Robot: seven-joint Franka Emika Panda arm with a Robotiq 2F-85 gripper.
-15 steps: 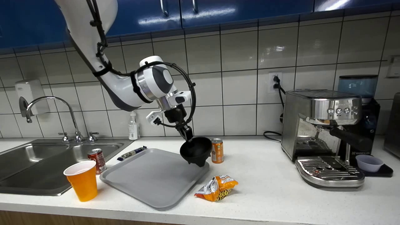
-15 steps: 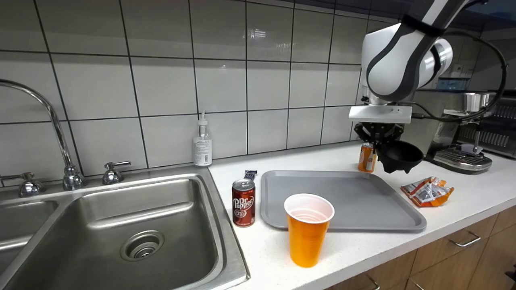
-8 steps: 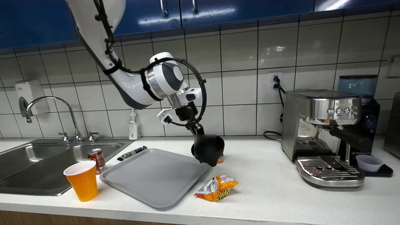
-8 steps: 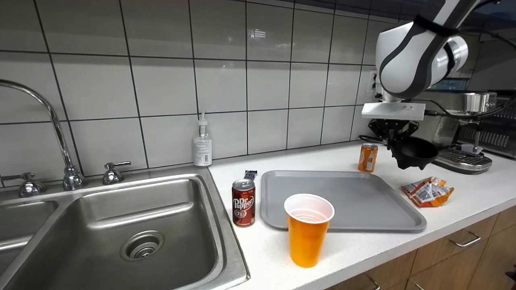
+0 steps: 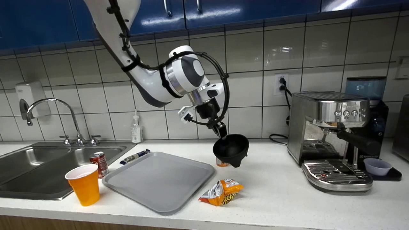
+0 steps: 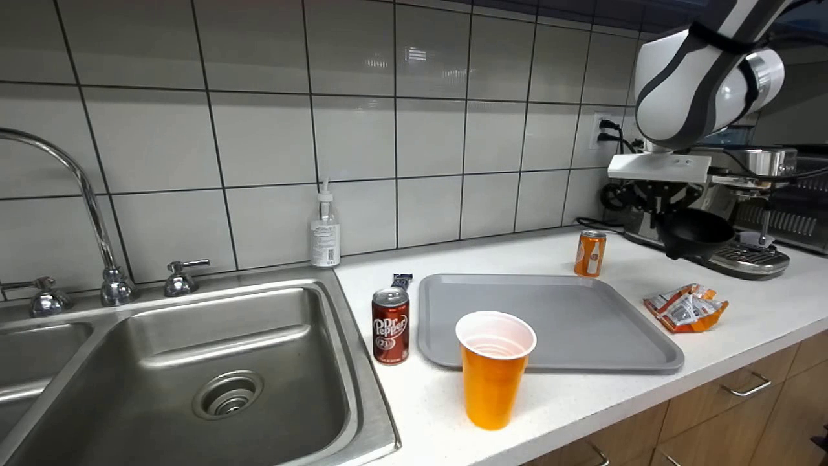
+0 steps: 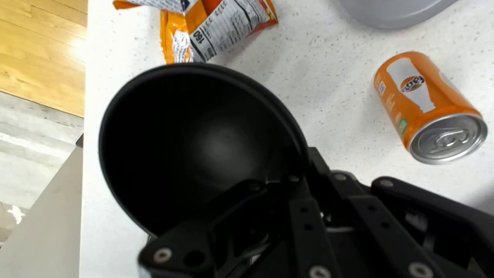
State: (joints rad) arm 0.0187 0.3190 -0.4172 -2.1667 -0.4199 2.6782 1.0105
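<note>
Glossy wall tiles (image 5: 244, 89) back a pale worktop (image 5: 271, 204) that bears a gray tray (image 5: 159, 182). Off one end of the tray, apart from it and aloft, hangs a black bowl (image 5: 230, 150), somewhat tilted. Carrying it well calls for slow, smooth turns, since a hold at the rim alone may let it swivel, and height to clear the orange can (image 6: 590, 254) and snack bag (image 5: 223, 191) near that end of the tray. The fingers (image 7: 298, 191) stand nearly together, pinching the bowl's rim between them.
</note>
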